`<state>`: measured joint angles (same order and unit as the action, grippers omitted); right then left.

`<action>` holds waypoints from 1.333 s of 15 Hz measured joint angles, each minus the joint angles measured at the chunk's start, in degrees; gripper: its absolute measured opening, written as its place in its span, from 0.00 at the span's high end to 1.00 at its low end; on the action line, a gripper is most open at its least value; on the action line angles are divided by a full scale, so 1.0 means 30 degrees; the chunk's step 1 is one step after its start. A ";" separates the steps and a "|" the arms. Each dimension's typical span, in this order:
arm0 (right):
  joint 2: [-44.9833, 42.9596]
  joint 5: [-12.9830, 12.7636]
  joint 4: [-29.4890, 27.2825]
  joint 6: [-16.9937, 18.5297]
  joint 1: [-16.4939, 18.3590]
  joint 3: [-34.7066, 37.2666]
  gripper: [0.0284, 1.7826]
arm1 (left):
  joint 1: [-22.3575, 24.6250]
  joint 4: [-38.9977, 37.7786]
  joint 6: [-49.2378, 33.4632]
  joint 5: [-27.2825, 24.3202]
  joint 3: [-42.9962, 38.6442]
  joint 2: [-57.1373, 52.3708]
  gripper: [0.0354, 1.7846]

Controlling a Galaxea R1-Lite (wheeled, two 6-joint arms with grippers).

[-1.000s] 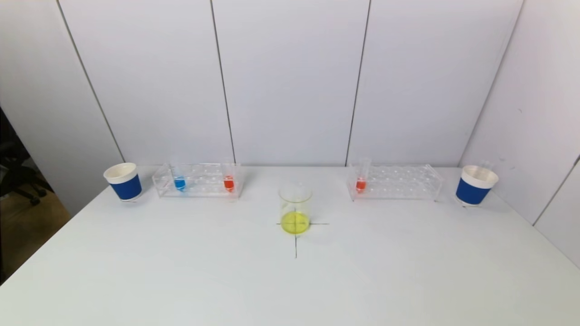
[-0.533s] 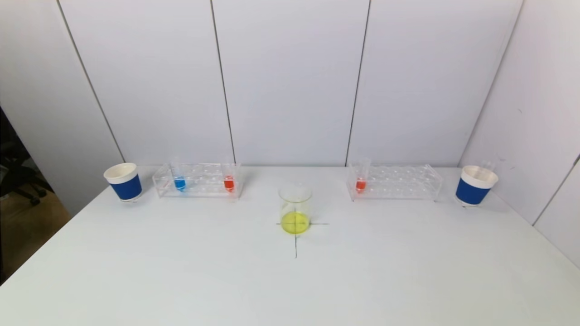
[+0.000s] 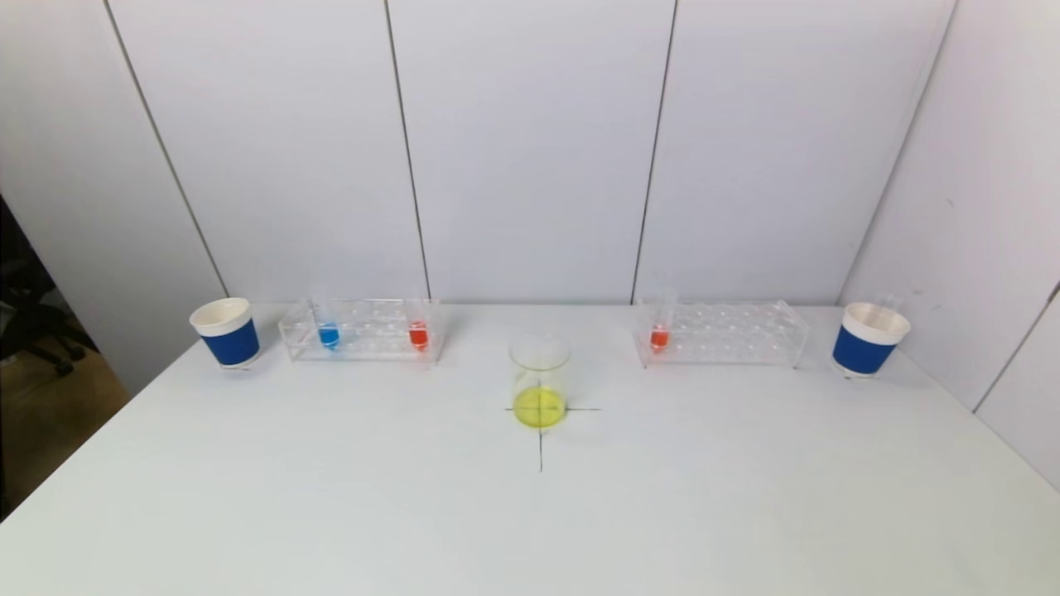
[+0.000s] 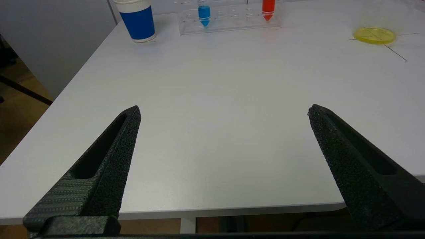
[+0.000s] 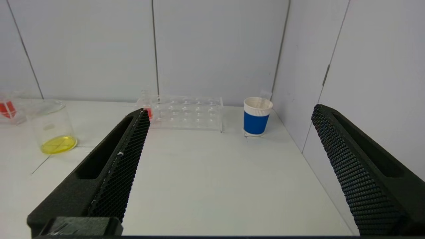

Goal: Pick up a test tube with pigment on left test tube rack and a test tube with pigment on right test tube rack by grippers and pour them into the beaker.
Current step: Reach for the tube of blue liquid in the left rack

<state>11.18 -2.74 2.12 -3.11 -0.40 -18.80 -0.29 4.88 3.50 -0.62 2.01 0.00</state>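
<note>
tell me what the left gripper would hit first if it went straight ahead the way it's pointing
Probably nothing soon: the open left gripper faces bare table. Far ahead stands the left rack, near its blue tube; depth is hard to judge.

Bright, even light; soft shadows, perhaps slightly hazy.

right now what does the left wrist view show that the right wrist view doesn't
Only the left wrist view shows the open left gripper above the table's near edge, the blue tube in the left rack, and the left cup.

Only the right wrist view shows the open right gripper, the right rack with a red tube at its end, the right cup and the wall panels.

Both show the white table and the beaker with its yellow liquid, plus the left rack's red tube.
</note>
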 joint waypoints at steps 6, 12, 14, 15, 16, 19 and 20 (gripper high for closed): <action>-0.2995 0.1207 -0.0362 0.0000 0.0102 0.1833 0.01 | -0.0004 0.0008 0.0000 0.0000 0.0000 0.0000 0.01; -0.3710 0.1841 0.2617 0.0065 0.0102 0.4291 0.01 | -0.0004 0.0008 0.0008 0.0008 0.0000 0.0000 0.01; -0.3726 0.1942 0.5014 0.0146 0.0102 0.5689 0.01 | 0.0008 0.0008 0.0008 0.0000 0.0000 0.0000 0.01; -0.3734 0.1950 0.5457 0.0195 0.0110 0.5994 0.01 | 0.0000 0.0000 0.0000 0.0008 0.0000 0.0000 0.01; -0.3743 0.1971 0.5173 0.0232 0.0118 0.6132 0.01 | -0.0004 0.0008 0.0000 0.0000 0.0000 0.0000 0.01; -0.3751 0.1731 0.3259 0.0020 0.0110 0.6242 0.01 | -0.0004 0.0008 -0.0008 0.0008 0.0000 0.0000 0.01; -0.3751 0.1686 0.2296 -0.0053 0.0110 0.6266 0.01 | -0.0012 0.0000 0.0000 0.0000 0.0000 0.0000 0.01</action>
<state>-0.07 2.32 9.01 -3.27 -0.07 0.00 -0.33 4.88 3.50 -0.62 2.01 0.00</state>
